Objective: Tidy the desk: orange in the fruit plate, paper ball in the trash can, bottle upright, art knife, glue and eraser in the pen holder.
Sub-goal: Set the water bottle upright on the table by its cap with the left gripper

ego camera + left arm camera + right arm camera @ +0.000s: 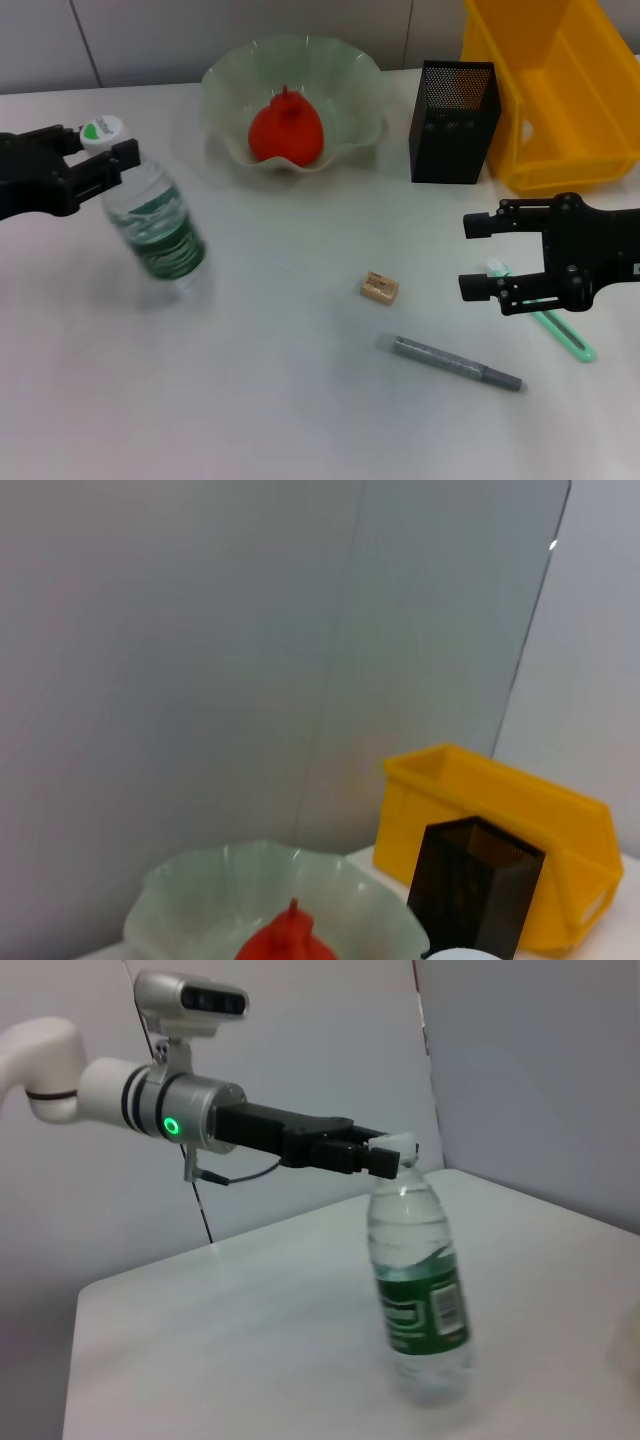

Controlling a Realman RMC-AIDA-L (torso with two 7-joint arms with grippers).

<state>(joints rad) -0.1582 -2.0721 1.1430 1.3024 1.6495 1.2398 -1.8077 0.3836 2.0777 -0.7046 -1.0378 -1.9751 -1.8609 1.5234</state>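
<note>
While the head view looks down on the white table (300, 420), the left gripper (98, 150) sits at the left edge, fingers clamped on the neck of the bottle (155, 225) just under its white cap (102, 130); bottle hangs just off the table, leaning slightly. Fruit plate (230, 80) at the back holds an orange-red fruit (287, 132). Black mesh pen holder (453, 122) stands beside it, touching the yellow bin (560, 110) on the right. Eraser (379, 288) lies mid-table, grey pen-shaped tool (455, 363) nearer the robot, well apart from the bottle. Right gripper (478, 255) hovers at the right, fingers apart, nothing held, with a green stick (560, 330) lying on the table partly under it. Left wrist view: mostly grey wall, with the fruit plate (200, 890) and fruit (285, 942) low down, pen holder (475, 885) in front of the yellow bin (500, 800), sliver of the white cap (465, 955) at the edge; own fingers not visible here. Right wrist view: left gripper (385, 1157) closed on the bottle (420, 1290) top from the side, bottle base just above the table (200, 1340), green label facing the camera.
</note>
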